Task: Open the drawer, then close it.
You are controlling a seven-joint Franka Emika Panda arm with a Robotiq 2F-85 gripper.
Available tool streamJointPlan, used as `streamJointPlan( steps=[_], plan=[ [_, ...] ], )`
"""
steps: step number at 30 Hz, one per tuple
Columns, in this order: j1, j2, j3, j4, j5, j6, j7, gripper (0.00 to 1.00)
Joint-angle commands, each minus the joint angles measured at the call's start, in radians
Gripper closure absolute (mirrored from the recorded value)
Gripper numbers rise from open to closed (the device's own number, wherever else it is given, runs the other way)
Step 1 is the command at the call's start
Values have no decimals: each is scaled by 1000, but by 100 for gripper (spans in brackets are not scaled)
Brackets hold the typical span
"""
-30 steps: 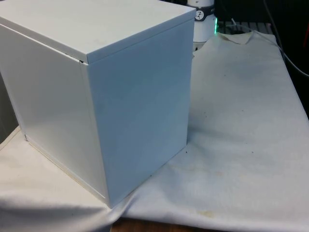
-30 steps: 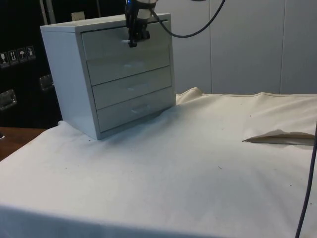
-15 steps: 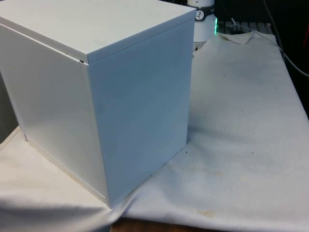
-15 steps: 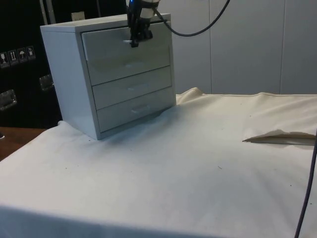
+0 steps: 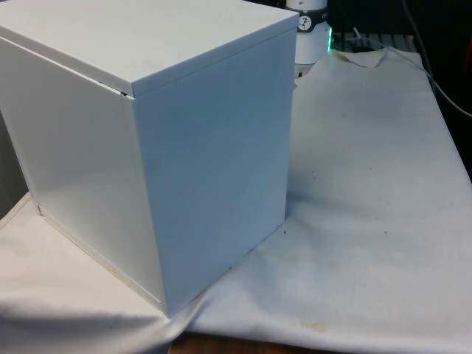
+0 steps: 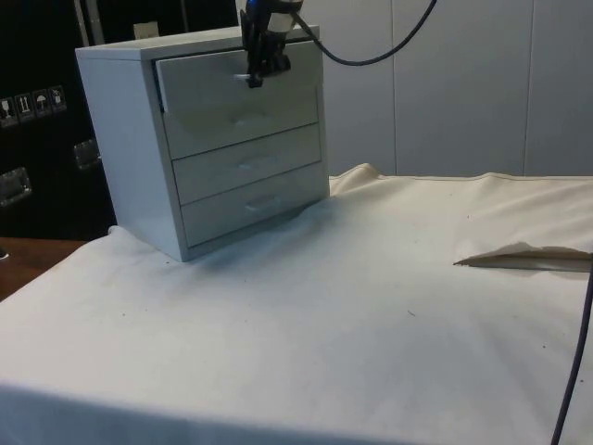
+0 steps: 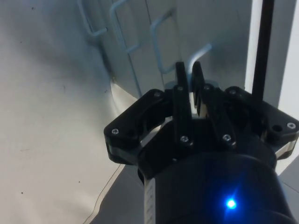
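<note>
A white chest of drawers (image 6: 208,139) stands at the table's far left in the side view, its four drawer fronts facing that camera. Its plain back and side (image 5: 147,147) face the front view. The top drawer (image 6: 232,93) stands a little way out of the chest. My black gripper (image 6: 255,76) hangs in front of that drawer, shut on its thin metal handle (image 7: 196,55). In the wrist view the two fingers (image 7: 180,77) pinch the handle's bar between them. The two middle drawers (image 6: 246,164) and bottom drawer (image 6: 250,204) are shut.
White cloth (image 6: 352,315) covers the table, with a raised fold (image 6: 519,255) at the side view's right. A black cable (image 6: 371,46) runs up from the gripper. The chest hides the gripper from the front view.
The top drawer has slid outward from flush to slightly open. My gripper has moved with it, away from the chest, still holding the handle.
</note>
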Motion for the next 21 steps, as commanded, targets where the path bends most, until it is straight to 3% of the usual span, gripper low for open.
streamJointPlan(
  steps=[1,6,7,8,15,16,17,21],
  plan=[
    [-17,-45,7,-31,-48,-16,19,98],
    [-22,-65,2,-44,-66,-13,9,98],
    [-4,-30,-6,-19,-26,-1,-7,98],
    [-22,-67,1,-45,-70,-13,6,98],
    [-18,-84,-5,-53,-108,-11,-9,98],
    [-4,-60,-11,-36,-76,0,-15,98],
    [-18,-84,-5,-54,-113,-9,-10,98],
    [-16,-83,-10,-53,-126,1,-28,98]
  ],
)
